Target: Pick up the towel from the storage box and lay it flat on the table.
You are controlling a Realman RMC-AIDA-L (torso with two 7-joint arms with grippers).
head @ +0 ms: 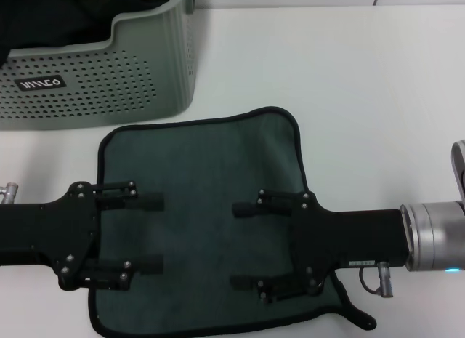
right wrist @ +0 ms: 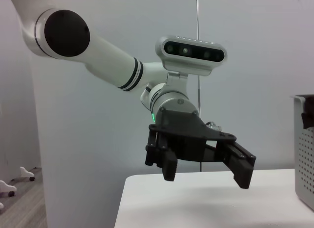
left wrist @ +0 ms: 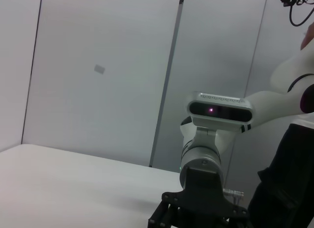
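Note:
The dark green towel (head: 203, 178) lies spread flat on the white table (head: 378, 98), just in front of the storage box (head: 109, 76). A small fold sticks out at its near right corner. My left gripper (head: 154, 232) hovers over the towel's left half, open, with nothing between its fingers. Facing it over the right half, my right gripper (head: 243, 245) is also open and holds nothing. The right wrist view shows the left gripper (right wrist: 203, 171) from the front with its jaws spread wide above the table. In the left wrist view only the right gripper's base (left wrist: 196, 215) shows.
The pale green storage box stands at the table's back left, with something dark inside it; its wall (right wrist: 305, 149) also shows in the right wrist view. Bare tabletop stretches to the right of the towel. A grey wall stands behind the table.

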